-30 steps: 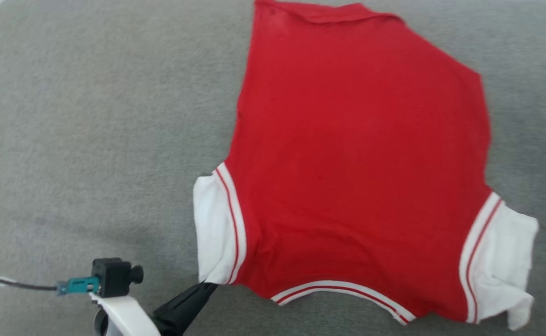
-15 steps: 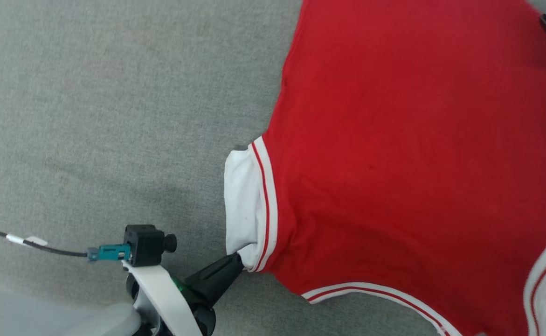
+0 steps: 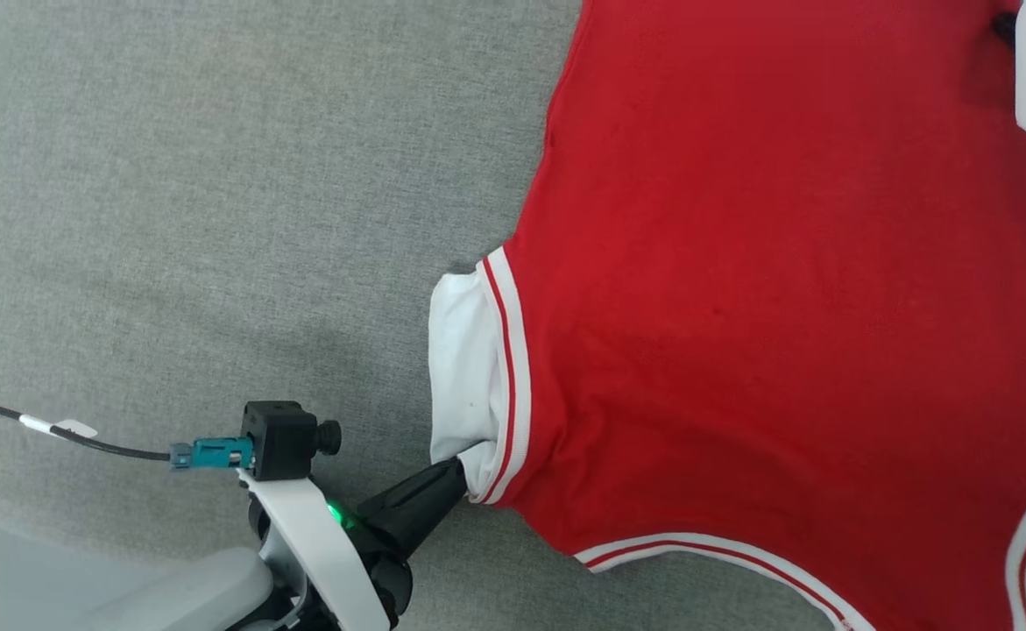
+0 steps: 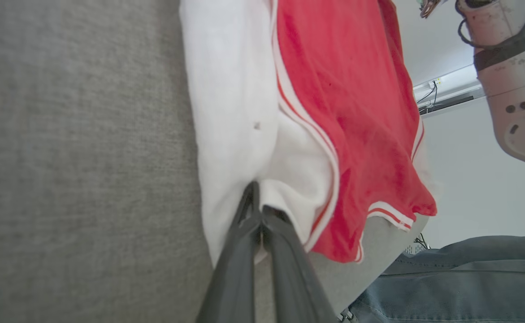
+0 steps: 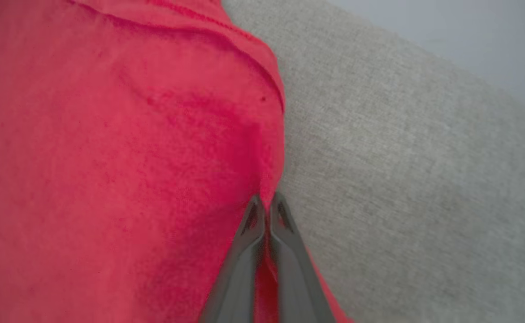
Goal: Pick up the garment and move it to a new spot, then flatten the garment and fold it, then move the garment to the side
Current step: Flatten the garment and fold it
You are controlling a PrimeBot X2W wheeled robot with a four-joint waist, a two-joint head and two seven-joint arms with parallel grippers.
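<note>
Where the garment [image 3: 784, 307] lies flat on the right of the grey table [image 3: 215, 219], neckline near and hem far, its long axis runs near to far. Left pincer [image 3: 456, 473] pinches the near-left white sleeve corner; right pincer [image 5: 266, 202] pinches the far red edge.

The right tool [image 5: 266, 202] is showing at 6 o'clock, fingers pressed together and pinching the garment [image 5: 110, 157] right at its edge. Red cloth is spreading toward 9 and 12 o'clock, with the grey worktop [image 5: 401, 179] lying bare toward 3 o'clock.
</note>
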